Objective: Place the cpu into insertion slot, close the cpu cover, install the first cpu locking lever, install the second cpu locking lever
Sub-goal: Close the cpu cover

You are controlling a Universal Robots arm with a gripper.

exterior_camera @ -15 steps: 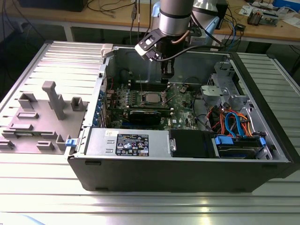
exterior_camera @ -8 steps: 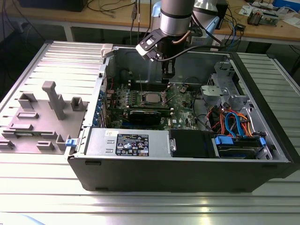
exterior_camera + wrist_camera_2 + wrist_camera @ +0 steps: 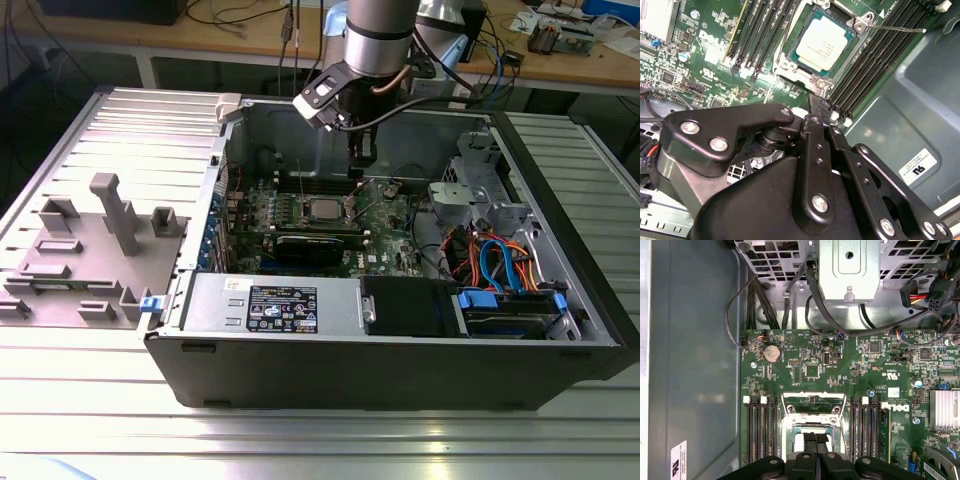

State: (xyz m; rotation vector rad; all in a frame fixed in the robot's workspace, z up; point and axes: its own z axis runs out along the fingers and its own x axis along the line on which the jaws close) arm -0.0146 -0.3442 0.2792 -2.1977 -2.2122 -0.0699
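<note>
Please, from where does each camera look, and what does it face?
Exterior view: off the arm, above the open case, looking down inside; arm and gripper show.
First wrist view: on the arm, facing straight down at the motherboard; gripper shows.
Second wrist view: on the arm, slanted past the gripper toward the cpu.
All three share gripper and motherboard.

Open computer case (image 3: 400, 370) on a ribbed metal table (image 3: 300, 440) (grey moulded fixture (image 3: 115, 215) just beside)

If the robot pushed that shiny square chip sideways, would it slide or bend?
Probably neither. The cpu looks stiff, with its flat metal top. It sits inside a metal frame, so a sideways push likely wouldn't slide it. Being thin, it's probably light.
</note>
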